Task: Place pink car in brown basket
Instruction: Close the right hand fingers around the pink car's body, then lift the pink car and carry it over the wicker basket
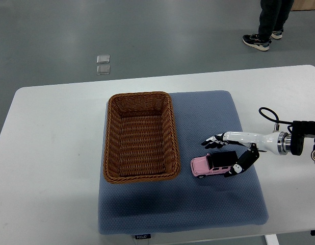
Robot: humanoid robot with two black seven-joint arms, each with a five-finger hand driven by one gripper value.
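Observation:
A small pink car with a black roof sits on the blue-grey mat, just right of the brown wicker basket. The basket holds nothing. My right hand comes in from the right edge and hovers at the car's right end. Its fingers are spread above the roof and its thumb reaches down at the car's rear. The fingers arch around the car without closing on it. The left arm does not show.
The mat lies on a white table with rounded corners. A person's legs and dark shoes stand on the grey floor beyond the far right corner. Two small square plates are set in the floor.

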